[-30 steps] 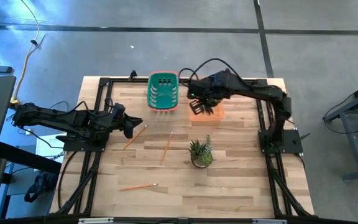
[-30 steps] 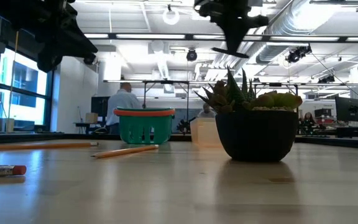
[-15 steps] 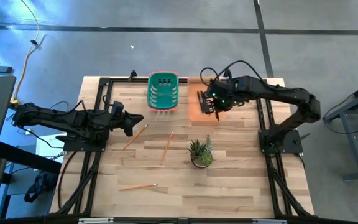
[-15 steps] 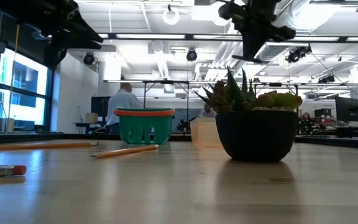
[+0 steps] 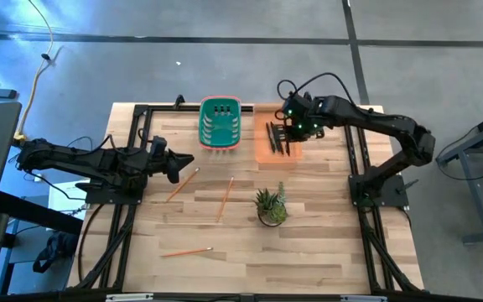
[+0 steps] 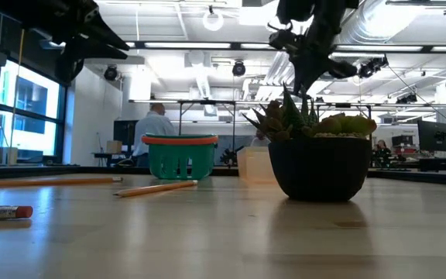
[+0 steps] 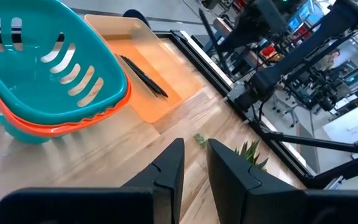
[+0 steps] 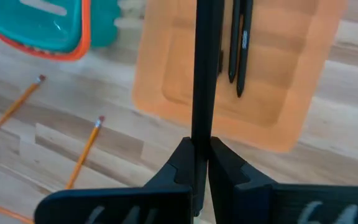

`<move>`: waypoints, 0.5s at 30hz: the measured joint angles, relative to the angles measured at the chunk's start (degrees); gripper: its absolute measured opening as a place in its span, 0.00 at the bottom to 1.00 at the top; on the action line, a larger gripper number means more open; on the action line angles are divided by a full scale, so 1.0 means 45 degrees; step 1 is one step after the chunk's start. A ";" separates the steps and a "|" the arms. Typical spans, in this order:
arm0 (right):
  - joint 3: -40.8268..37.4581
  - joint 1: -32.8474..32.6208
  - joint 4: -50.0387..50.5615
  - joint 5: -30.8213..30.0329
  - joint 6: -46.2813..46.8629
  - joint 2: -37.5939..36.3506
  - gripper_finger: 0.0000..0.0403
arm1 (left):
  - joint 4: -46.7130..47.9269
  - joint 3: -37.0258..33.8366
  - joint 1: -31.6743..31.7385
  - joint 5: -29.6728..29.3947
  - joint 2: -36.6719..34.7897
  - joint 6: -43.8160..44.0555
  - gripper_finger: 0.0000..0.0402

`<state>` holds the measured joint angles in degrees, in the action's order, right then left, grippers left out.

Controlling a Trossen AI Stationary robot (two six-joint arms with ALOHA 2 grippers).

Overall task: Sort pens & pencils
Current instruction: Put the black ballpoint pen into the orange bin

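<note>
My right gripper [image 8: 199, 155] is shut on a black pen [image 8: 202, 62] and hovers over the orange tray [image 5: 262, 149] at the table's far side, right of the teal basket [image 5: 220, 123]. Two more black pens [image 8: 240, 50] lie flat in the tray [image 8: 272, 112]. Three orange-tan pencils lie flat on the wood: one by my left gripper [image 5: 183, 184], one mid-table [image 5: 225, 198], one near the front [image 5: 187, 251]. My left gripper [image 5: 188, 163] is open a narrow gap [image 7: 194, 171], at the table's left, holding nothing. My right gripper pinches one end of the black pen [image 8: 199, 134] between its two fingers. The pen runs along the fingers and sticks out well past their tips to its free end [image 8: 207, 15]. It is lifted clear above the tray and touches nothing else.
A potted succulent [image 5: 270, 207] stands on the table's near-right part, just in front of the tray; in the low view the pot [image 6: 320, 167] hides much of it. The black frame rails [image 5: 141, 126] edge the table. Open wood lies between the pencils. People sit in the room behind.
My right gripper has drawn back from the basket-side edge of the tray toward the table's right and slightly far, turning as it went; the pens lying in the tray now show beside it. The pencils have stayed put.
</note>
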<state>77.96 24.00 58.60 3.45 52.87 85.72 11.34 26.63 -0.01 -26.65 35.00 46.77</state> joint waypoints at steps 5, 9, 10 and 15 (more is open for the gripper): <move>-0.0205 0.0842 -0.0379 0.0467 -0.0512 0.0215 0.00 | -0.0288 0.0000 0.0000 -0.0315 0.0000 0.0002 0.14; -0.0205 0.1410 -0.0864 0.0964 -0.1039 0.0771 0.00 | -0.0284 0.0000 0.0000 -0.0486 0.0000 -0.0011 0.14; -0.0205 0.1535 -0.0991 0.1088 -0.1163 0.0924 0.00 | -0.0284 0.0000 0.0000 -0.0509 0.0000 -0.0007 0.14; -0.0205 0.2130 -0.1359 0.1628 -0.1749 0.1747 0.00 | -0.0284 0.0000 0.0000 -0.0515 0.0000 -0.0010 0.14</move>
<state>77.03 33.58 52.48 10.78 45.00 93.58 10.07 26.63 -0.01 -28.97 35.00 46.73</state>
